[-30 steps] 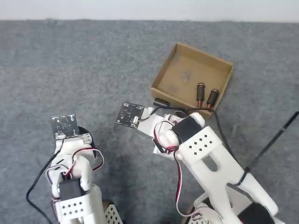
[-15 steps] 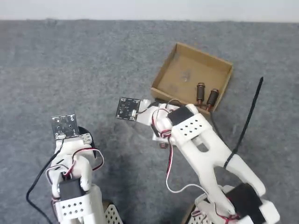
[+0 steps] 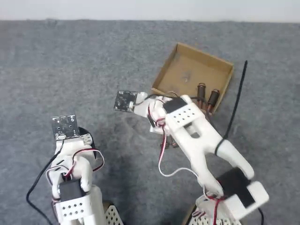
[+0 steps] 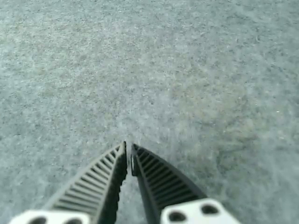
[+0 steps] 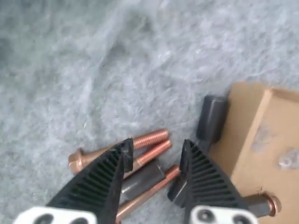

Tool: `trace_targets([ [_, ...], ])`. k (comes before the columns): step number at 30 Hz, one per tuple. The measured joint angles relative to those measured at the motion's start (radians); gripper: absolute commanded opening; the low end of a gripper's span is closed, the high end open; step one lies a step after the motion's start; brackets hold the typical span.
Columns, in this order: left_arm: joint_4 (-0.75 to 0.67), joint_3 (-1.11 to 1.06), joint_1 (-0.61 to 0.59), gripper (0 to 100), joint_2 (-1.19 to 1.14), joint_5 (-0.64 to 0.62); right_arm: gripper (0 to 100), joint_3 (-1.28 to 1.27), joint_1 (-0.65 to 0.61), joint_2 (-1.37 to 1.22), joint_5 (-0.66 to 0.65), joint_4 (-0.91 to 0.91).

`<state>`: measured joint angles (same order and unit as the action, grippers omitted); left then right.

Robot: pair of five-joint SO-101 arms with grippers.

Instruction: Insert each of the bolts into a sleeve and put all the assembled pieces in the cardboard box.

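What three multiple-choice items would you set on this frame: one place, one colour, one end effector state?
1. Where do the two assembled pieces lie?
A. Inside the cardboard box
B. Beyond the box's far wall
C. Between the two arms

2. What colour are the loose bolts beside the box?
A. Black
B. Copper
C. White

3. How is the right end effector?
A. Shut on a bolt
B. Shut on nothing
C. Open above the bolts

Key: 1 A, the high view shows both pieces within the box's walls. 2 B, the right wrist view shows copper shanks and heads on the carpet. 3 C, its jaws stand apart with nothing gripped.
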<state>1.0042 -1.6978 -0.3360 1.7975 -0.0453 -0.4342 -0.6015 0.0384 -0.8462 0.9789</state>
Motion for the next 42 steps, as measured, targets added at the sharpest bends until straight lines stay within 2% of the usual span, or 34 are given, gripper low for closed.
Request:
trace_targets([
  [6, 0.000, 0.000, 0.000, 1, 0.000, 0.077, 14.5, 0.126, 0.035, -0.124, 0.002, 0.000],
  [25, 0.000, 0.000, 0.000, 1, 0.000, 0.086, 14.4, 0.446, 0.097, -0.462, -0.046, 0.000],
  [42, 0.000, 0.000, 0.000, 1, 0.000, 0.086, 14.4, 0.479, 0.140, -0.528, -0.095, 0.005],
])
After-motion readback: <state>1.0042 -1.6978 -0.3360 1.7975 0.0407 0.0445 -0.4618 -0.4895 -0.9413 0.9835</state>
